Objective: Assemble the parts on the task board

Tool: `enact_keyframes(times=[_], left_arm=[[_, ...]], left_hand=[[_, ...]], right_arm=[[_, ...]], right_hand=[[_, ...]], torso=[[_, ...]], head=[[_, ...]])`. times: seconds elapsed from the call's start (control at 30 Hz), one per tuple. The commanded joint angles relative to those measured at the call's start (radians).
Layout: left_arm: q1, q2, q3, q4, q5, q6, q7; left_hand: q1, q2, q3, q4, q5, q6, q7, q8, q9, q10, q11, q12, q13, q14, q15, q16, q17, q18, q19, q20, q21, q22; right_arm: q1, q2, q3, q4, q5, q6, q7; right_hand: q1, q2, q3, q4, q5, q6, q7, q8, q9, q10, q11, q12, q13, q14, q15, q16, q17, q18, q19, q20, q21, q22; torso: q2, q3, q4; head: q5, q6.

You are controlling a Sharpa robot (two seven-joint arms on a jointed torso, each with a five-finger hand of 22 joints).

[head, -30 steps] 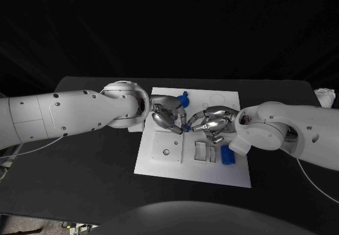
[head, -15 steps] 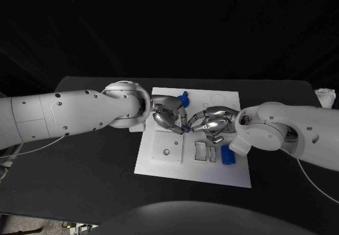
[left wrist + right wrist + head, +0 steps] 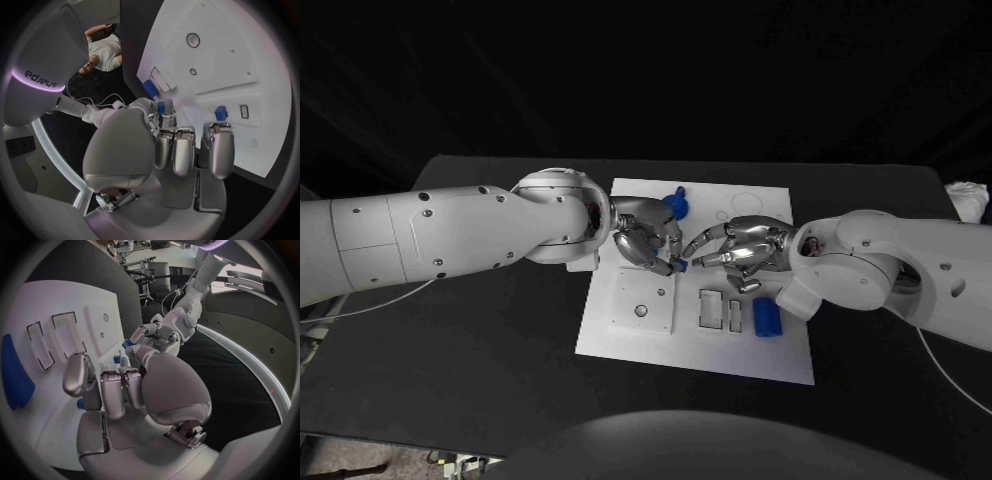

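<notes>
Head view looks down on a black table [image 3: 473, 370] with a white task board [image 3: 733, 355] lying in its middle. Dark tabletop shows on every side of the board, widest to the left and right and toward the near edge. Both arms reach in over the board's middle. The left hand [image 3: 643, 240] and right hand [image 3: 740, 250] meet fingertip to fingertip, with a small blue part [image 3: 678, 264] pinched at the point where they touch; the left hand carries its weight. A second blue part [image 3: 676, 203] sits near the board's far edge, behind the left hand. A third, longer blue part [image 3: 766, 316] lies near the board's right edge, beside two rectangular slots [image 3: 720, 310].

Left wrist view adds the left hand's fingers [image 3: 187, 150] curled downward over the board, with blue parts beyond the fingertips. Right wrist view shows the right hand's fingers [image 3: 112, 385] curled likewise, a small blue piece at their tips and the other hand opposite.

Compared with a second ago, both hands remain together at the same spot; the right arm has shifted slightly outward.
</notes>
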Motion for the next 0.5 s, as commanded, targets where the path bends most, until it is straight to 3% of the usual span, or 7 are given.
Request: enact_keyframes(times=[0.03, 0.07, 0.1, 0.3, 0.5], left_arm=[[-0.001, -0.003, 0.000, 0.003, 0.008, -0.020, -0.045], [-0.002, -0.006, 0.000, 0.003, 0.009, -0.026, -0.051], [-0.002, -0.008, 0.000, 0.003, 0.009, -0.033, -0.058], [-0.002, -0.032, 0.000, 0.004, 0.021, -0.076, -0.141], [0.003, -0.076, 0.000, 0.024, 0.011, -0.112, -0.242]], left_hand=[[0.019, -0.007, 0.193, -0.055, -0.207, 0.005, -0.014, 0.024, 0.081, 0.104, -0.003, 0.002, 0.263, 0.105, -0.005, 0.002, 0.263, -0.015, 0.082, -0.006, 0.003, 0.252], [0.005, -0.034, 0.273, -0.056, -0.266, 0.003, -0.012, 0.022, 0.088, 0.104, -0.003, 0.002, 0.263, 0.105, -0.003, 0.002, 0.263, -0.015, 0.083, -0.004, 0.004, 0.253], [-0.006, -0.046, 0.304, -0.057, -0.282, 0.010, -0.012, 0.027, 0.095, 0.104, -0.002, 0.002, 0.263, 0.105, -0.001, 0.002, 0.263, -0.016, 0.084, -0.004, 0.005, 0.253], [-0.033, -0.068, 0.358, -0.059, -0.307, 0.016, -0.014, 0.035, 0.112, 0.104, -0.003, 0.002, 0.263, 0.105, -0.002, 0.002, 0.263, -0.017, 0.088, -0.004, 0.010, 0.255], [-0.055, -0.070, 0.376, -0.059, -0.326, 0.024, -0.019, 0.043, 0.125, 0.104, -0.008, 0.002, 0.263, 0.105, -0.006, 0.002, 0.263, -0.020, 0.098, -0.007, 0.021, 0.259]], right_arm=[[-0.002, -0.012, 0.000, 0.005, -0.042, -0.009, 0.050], [-0.002, -0.017, 0.000, 0.006, -0.049, -0.013, 0.055], [-0.002, -0.022, 0.000, 0.006, -0.056, -0.017, 0.059], [-0.002, -0.059, 0.000, 0.015, -0.085, -0.061, 0.096], [-0.001, -0.101, 0.000, 0.041, -0.091, -0.104, 0.125]], right_hand=[[-0.012, -0.001, 0.007, 0.002, -0.006, -0.013, 0.002, -0.014, -0.016, 0.099, 0.009, -0.001, 0.258, 0.104, 0.007, 0.003, 0.263, 0.018, -0.013, 0.001, -0.010, 0.145], [-0.014, -0.002, 0.008, 0.002, -0.004, -0.016, 0.003, -0.017, -0.021, 0.096, 0.009, -0.002, 0.256, 0.104, 0.008, 0.003, 0.263, 0.019, -0.017, 0.002, -0.014, 0.144], [-0.014, -0.002, 0.009, 0.002, -0.003, -0.018, 0.004, -0.019, -0.024, 0.094, 0.010, -0.003, 0.256, 0.104, 0.008, 0.003, 0.263, 0.020, -0.020, 0.002, -0.017, 0.143], [-0.017, -0.001, 0.012, 0.002, 0.005, -0.019, 0.008, -0.023, -0.034, 0.090, 0.013, -0.005, 0.253, 0.104, 0.010, 0.003, 0.263, 0.022, -0.030, 0.004, -0.027, 0.139], [-0.014, 0.002, 0.019, -0.002, 0.020, -0.010, 0.010, -0.022, -0.042, 0.090, 0.015, -0.005, 0.253, 0.104, 0.012, 0.003, 0.263, 0.022, -0.030, 0.006, -0.027, 0.140]], torso=[[-0.001, 0.0011, -0.0002], [-0.001, 0.0008, -0.0005], [0.000, 0.0008, -0.0006], [0.000, 0.0009, -0.0007], [-0.001, 0.0032, -0.0021]], head=[[0.004, 0.000], [0.004, 0.000], [0.005, 0.000], [0.008, 0.000], [0.006, 0.000]])
